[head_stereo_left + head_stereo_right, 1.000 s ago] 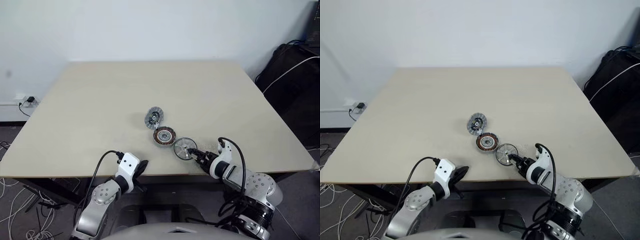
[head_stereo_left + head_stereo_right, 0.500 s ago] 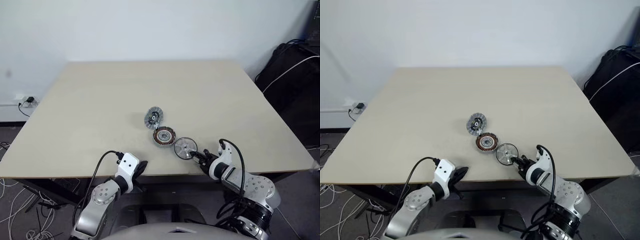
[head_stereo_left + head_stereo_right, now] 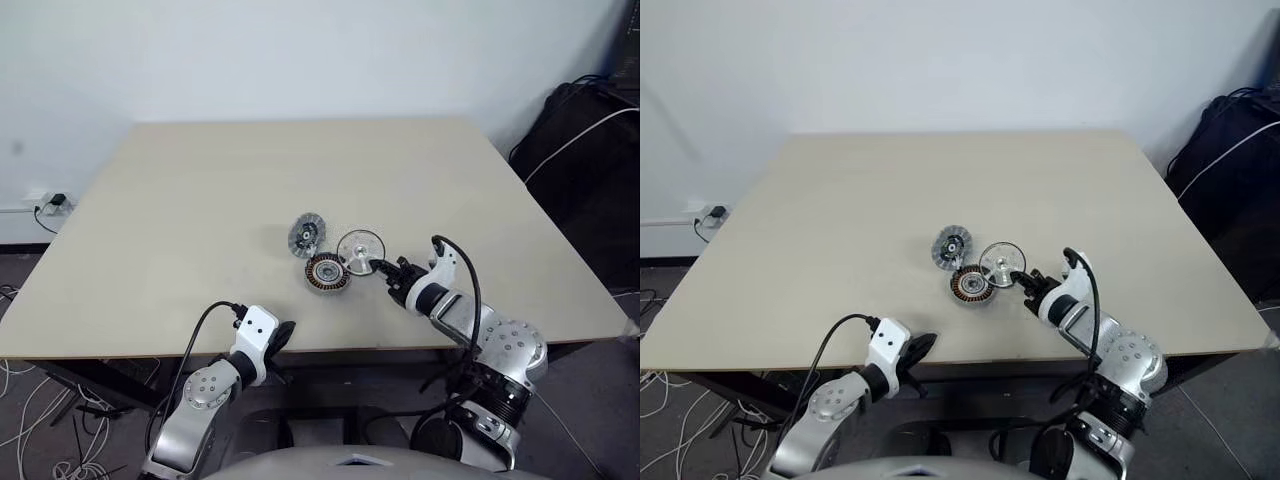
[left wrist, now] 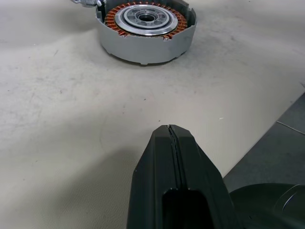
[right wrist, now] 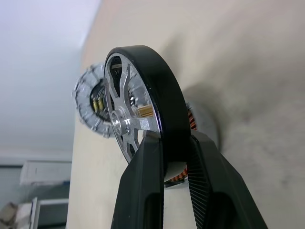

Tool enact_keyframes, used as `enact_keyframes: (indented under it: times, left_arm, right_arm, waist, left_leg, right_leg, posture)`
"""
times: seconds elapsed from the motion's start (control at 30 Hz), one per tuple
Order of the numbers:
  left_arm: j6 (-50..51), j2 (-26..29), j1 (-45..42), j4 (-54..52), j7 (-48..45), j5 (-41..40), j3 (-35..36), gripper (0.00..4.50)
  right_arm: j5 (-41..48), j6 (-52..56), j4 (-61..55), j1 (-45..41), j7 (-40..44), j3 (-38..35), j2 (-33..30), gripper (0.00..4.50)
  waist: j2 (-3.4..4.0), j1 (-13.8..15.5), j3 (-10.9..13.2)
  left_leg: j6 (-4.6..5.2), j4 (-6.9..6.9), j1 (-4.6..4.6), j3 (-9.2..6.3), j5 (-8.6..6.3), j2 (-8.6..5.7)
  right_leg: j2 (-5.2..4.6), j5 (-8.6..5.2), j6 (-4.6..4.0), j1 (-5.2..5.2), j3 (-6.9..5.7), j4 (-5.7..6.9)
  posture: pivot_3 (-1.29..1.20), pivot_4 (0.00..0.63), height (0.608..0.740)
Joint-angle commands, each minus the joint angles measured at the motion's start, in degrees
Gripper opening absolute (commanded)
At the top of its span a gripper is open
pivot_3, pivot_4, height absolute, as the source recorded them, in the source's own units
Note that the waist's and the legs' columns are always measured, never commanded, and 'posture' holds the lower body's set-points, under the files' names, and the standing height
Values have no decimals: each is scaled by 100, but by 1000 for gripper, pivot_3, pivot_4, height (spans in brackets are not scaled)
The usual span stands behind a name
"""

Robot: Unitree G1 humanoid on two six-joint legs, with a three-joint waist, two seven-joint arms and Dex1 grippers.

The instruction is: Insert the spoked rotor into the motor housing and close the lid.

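Beige table [image 3: 200, 190] | R fingers [image 5: 147, 191] clamped on spoked rotor [image 3: 360, 246] rim | L fingers [image 4: 176, 157] together

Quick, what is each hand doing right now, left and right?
Left hand: closed, holding nothing, at the near table edge.
Right hand: closed on the rim of the round black-rimmed spoked silver rotor, held above the table.

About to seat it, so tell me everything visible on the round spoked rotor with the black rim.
The spoked rotor is a disc with a smooth black outer rim, silvery metal spokes and a small brass-coloured shaft at its hub. The right gripper pinches its rim, holding it tilted on edge, off the table, just beside the copper-wound motor housing.
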Motion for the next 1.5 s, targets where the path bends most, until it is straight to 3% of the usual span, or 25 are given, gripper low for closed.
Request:
enact_keyframes:
  times: [0.03,0.57,1.5]
  left_arm:
    - [-104,-14,14,-262,33,-47,25,0]
    - [-184,19,102,-298,111,-36,55,0]
    - [-133,53,53,-320,67,-46,33,0]
  right_arm:
    - [226,-220,158,-218,-110,277,554,368]
    - [271,-850,1000,9,-221,1173,517,368]
    - [134,-870,1468,305,-257,1162,344,368]
  waist:
    - [0,-6,0]
    - [0,-14,0]
    - [0,-12,0]
  left_leg:
    - [0,0,1,0,0,0]
    - [1,0,2,0,0,0]
    - [1,1,4,2,0,0]
  right_leg:
    - [1,0,1,0,0,0]
    - [4,4,7,5,0,-6]
    - [8,7,9,10,0,-7]
  posture:
    - [0,0,740]
    - [0,0,740]
    - [0,0,740]
